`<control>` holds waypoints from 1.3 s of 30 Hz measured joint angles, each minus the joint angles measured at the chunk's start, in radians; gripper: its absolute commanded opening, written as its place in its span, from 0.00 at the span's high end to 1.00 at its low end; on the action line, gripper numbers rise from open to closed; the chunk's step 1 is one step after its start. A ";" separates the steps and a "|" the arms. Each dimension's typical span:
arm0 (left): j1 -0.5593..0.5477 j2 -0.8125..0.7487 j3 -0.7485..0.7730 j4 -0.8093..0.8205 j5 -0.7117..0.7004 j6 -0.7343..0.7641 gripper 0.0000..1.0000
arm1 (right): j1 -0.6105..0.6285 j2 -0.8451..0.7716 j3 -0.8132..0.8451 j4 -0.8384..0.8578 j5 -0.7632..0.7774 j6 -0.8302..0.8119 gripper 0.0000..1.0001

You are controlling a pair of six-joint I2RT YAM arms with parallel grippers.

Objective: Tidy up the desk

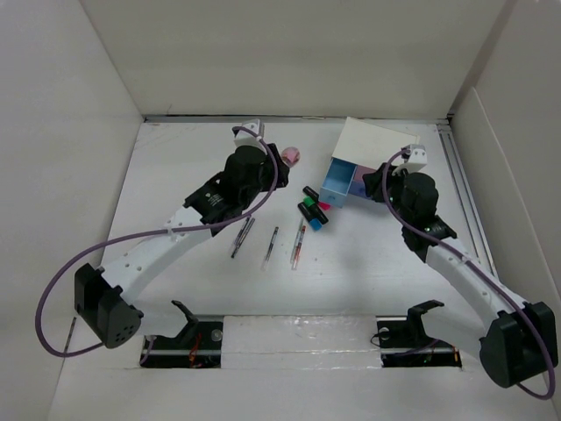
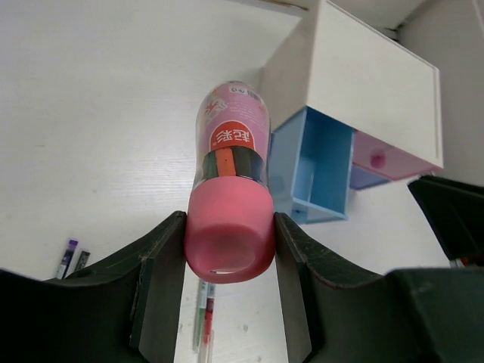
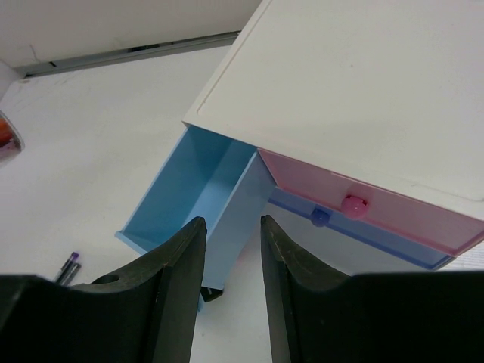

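Note:
The desk [image 1: 175,175] is a white tabletop walled by white panels. My left gripper [image 2: 229,253] is shut on the pink cap of a clear pink-labelled tube of coloured pens [image 2: 231,151], held above the desk left of the box; it also shows in the top view [image 1: 292,155]. A small white drawer box [image 1: 372,145] stands at the back right with its blue drawer [image 3: 189,189] pulled out and empty. My right gripper [image 3: 232,249] hovers over the drawer's front corner, jaws a little apart and holding nothing. Its pink drawer [image 3: 363,200] is closed.
Several capped markers [image 1: 311,210] lie in front of the blue drawer. Five thin pens [image 1: 270,247] lie spread across the desk's middle. Two black stands [image 1: 188,320] sit at the near edge.

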 measured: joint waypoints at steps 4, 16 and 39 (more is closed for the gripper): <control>-0.002 -0.012 0.004 -0.003 0.120 0.019 1.00 | 0.000 -0.013 0.000 -0.001 0.006 0.000 0.59; -0.034 0.103 0.089 0.036 0.360 0.045 1.00 | -0.001 -0.045 0.000 -0.010 0.021 0.000 0.59; -0.039 0.401 0.261 0.036 0.338 0.070 1.00 | -0.002 -0.045 0.000 -0.022 0.021 0.000 0.59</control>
